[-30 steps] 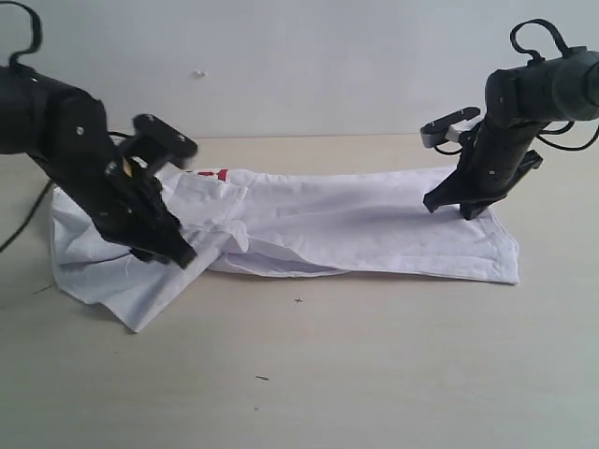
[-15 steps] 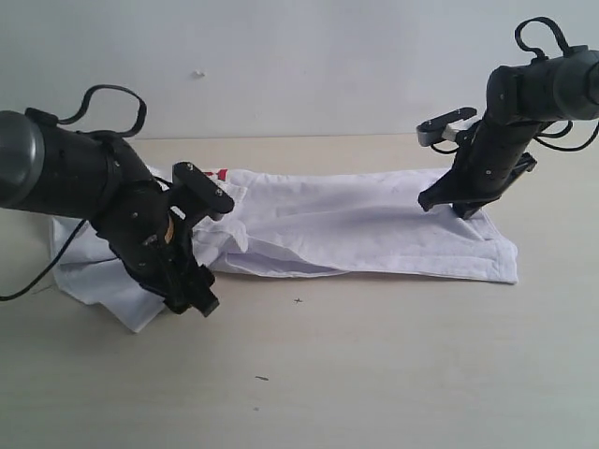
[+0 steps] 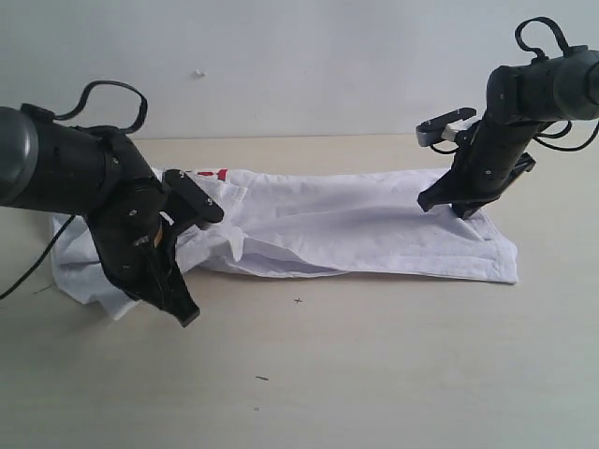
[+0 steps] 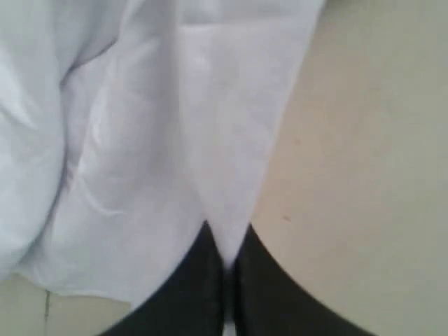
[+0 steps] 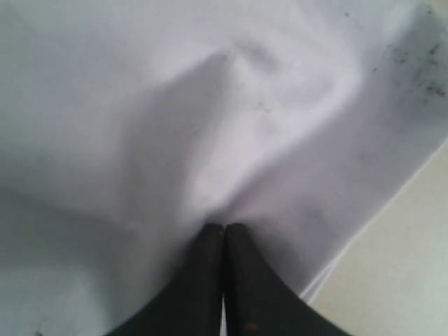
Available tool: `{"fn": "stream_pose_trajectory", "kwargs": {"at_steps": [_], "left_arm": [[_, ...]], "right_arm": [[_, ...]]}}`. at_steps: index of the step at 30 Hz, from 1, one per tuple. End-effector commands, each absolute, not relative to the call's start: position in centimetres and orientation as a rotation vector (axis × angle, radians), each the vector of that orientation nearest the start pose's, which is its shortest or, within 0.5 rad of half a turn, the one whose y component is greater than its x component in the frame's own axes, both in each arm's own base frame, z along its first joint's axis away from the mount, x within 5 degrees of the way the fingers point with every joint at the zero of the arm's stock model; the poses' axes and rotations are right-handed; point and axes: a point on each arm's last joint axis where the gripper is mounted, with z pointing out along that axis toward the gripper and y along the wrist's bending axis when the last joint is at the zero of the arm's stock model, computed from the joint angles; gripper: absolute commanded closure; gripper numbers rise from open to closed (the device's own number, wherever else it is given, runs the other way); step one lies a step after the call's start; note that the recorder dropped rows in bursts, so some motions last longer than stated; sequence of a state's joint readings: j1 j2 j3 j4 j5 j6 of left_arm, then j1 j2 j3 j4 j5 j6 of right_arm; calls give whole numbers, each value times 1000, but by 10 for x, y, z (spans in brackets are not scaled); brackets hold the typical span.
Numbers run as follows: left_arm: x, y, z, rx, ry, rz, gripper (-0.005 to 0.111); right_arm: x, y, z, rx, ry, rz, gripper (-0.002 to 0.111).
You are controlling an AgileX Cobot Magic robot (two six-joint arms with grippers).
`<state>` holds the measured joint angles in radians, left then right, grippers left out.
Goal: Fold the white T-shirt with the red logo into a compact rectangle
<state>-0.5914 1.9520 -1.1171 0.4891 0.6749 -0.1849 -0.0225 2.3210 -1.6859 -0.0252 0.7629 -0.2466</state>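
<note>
Exterior view: the white T-shirt (image 3: 356, 234) lies as a long band; left gripper (image 4: 225, 243) and right gripper (image 5: 224, 231) pinch it.

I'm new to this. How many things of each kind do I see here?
Grippers: 2, the left gripper and the right gripper
white T-shirt: 1
table: 1
Total: 4

Plain whitish wall (image 3: 299, 56) behind; beige tabletop (image 3: 393, 374).
</note>
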Motion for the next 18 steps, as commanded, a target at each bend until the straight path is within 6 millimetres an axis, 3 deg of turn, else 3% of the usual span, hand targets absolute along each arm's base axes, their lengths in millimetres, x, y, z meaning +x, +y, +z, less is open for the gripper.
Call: {"fn": "stream_pose_trajectory", "kwargs": {"at_steps": [1, 9, 15, 18], "left_arm": [[308, -176, 166, 1097, 2565, 344, 107], [318, -172, 203, 1313, 2210, 481, 107], [330, -179, 201, 1438, 2004, 524, 107], [337, -178, 196, 1397, 2000, 462, 103]], "right_arm": [[464, -11, 97, -343, 2908, -52, 108], [464, -11, 97, -355, 2915, -52, 108], [464, -11, 97, -365, 2912, -53, 108], [465, -11, 97, -364, 2905, -54, 108]]}}
